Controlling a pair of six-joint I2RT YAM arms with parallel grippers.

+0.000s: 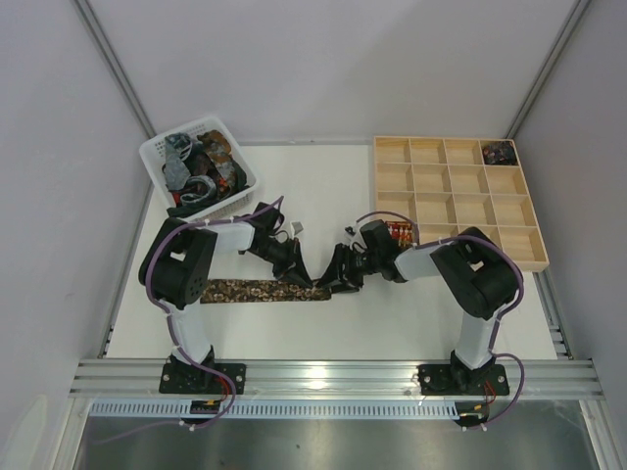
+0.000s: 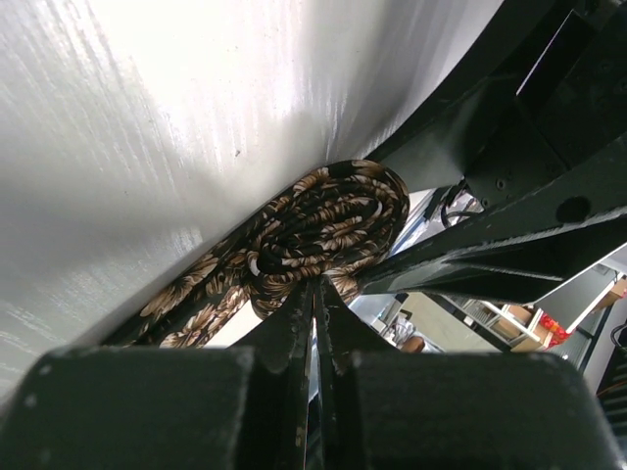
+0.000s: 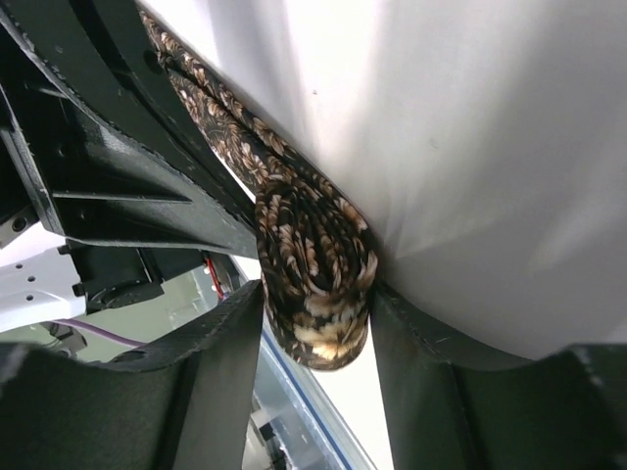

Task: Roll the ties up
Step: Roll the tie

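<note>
1. The brown floral tie (image 1: 250, 291) is laid flat on the white table (image 1: 411, 318), on the near side, in a line from left to right.
2. Its right end is wound into a small roll (image 2: 328, 230), which rests on the table top near the middle, between the two grippers.
3. The left gripper (image 2: 315, 299) is seen with its fingers pressed together, and the tips touch the roll. Whether any cloth is pinched between them cannot be told.
4. The right gripper (image 3: 316, 294) is placed around the roll. One finger is pressed on each side, so the roll is clamped.
5. More ties (image 1: 196, 168) are piled in a white basket (image 1: 155, 155) at the far left.
6. A wooden tray (image 1: 456, 257) with many compartments is placed at the far right. A dark bundle (image 1: 500, 152) is kept in its far right compartment.
</note>
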